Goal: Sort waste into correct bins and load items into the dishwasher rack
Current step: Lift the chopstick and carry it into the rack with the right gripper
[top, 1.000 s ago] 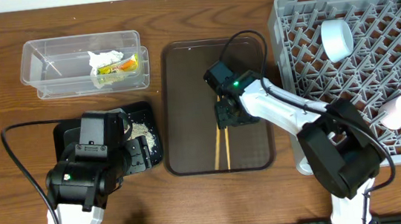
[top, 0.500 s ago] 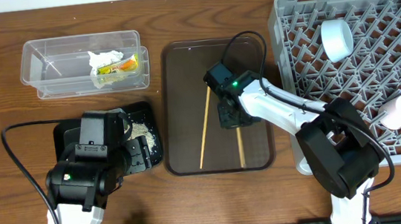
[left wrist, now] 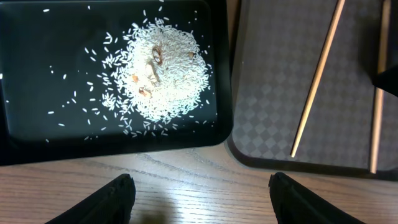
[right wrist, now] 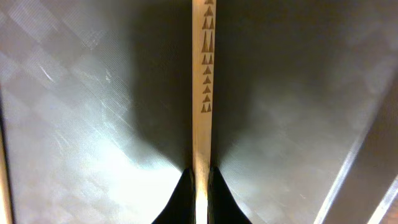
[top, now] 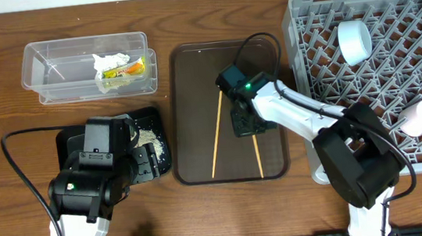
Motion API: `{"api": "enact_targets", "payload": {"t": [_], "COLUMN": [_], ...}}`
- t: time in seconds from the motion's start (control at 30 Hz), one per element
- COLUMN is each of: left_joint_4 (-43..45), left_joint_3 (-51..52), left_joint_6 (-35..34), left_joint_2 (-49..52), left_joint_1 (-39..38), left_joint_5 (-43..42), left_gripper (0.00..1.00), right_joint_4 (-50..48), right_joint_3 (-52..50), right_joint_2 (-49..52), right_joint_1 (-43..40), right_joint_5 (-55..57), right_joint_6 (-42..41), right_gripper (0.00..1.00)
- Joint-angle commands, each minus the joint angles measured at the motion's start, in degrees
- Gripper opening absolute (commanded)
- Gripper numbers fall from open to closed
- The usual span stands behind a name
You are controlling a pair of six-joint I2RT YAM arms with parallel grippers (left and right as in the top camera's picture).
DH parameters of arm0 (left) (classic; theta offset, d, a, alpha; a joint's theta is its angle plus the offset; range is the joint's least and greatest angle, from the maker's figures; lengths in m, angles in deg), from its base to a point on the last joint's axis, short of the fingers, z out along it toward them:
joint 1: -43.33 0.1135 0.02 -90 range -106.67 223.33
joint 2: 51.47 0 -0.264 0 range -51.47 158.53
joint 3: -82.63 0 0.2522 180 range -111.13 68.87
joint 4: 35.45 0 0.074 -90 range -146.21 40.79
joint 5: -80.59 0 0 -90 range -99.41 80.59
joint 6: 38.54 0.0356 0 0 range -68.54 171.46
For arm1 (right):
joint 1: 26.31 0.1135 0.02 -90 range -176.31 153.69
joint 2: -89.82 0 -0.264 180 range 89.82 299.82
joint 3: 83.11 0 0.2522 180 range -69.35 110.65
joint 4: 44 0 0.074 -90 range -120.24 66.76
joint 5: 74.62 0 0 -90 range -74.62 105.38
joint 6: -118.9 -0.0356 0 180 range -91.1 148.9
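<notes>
- The right fingers (right wrist: 179,205) are closed tight on one wooden chopstick (right wrist: 200,93). It runs straight ahead from between the tips and is held just clear of the brown tray (right wrist: 74,124).
- The pinch is taken low on the tray surface, probably because so thin a stick can only be caught flat before it is carried to the dishwasher rack (top: 395,75), which stands well off on the outer side of these fingers.
- The second chopstick (top: 216,135) lies loose on the tray just beside the right fingers, on their inner side, untouched and slanted away from the gripped one.
- The left fingers (left wrist: 112,199) are spread wide and nothing is held or touched by them; they are kept above the bare desk (left wrist: 186,174).
- Just ahead of the left fingers the black tray (left wrist: 37,93) carries the heap of rice crumbs (left wrist: 161,68), so that waste is judged sorted.
- Further ahead of them, the clear tub (top: 49,72) holds the tissue (top: 107,62) and wrapper (top: 131,70).
</notes>
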Motion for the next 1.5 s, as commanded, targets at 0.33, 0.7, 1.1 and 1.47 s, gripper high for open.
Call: {"api": "enact_targets", "payload": {"t": [0.33, 0.7, 1.1, 1.47], "left_joint_4": [-0.13, -0.13, -0.13, -0.15], "left_joint_3": [-0.22, -0.22, -0.22, -0.22], "left_joint_6": [0.09, 0.09, 0.09, 0.09], "left_joint_2": [-0.04, -0.04, -0.04, -0.04], "left_joint_1": [0.31, 0.31, 0.31, 0.31], "left_joint_5": [0.7, 0.7, 0.7, 0.7], "left_gripper": [0.73, 0.73, 0.72, 0.72], "right_joint_4": [6.99, 15.61, 15.37, 15.41], "right_joint_3": [2.54, 2.36, 1.79, 1.79], "right_joint_2": [-23.45, -22.08, -13.09, -9.25], "right_joint_1": [-13.11, -24.59, -25.0, -24.94], "right_joint_5": [-0.55, -0.57, -0.11, -0.13], "right_joint_6": [17.05, 25.66, 24.22, 24.24], "right_gripper": [0.01, 0.01, 0.01, 0.12]}}
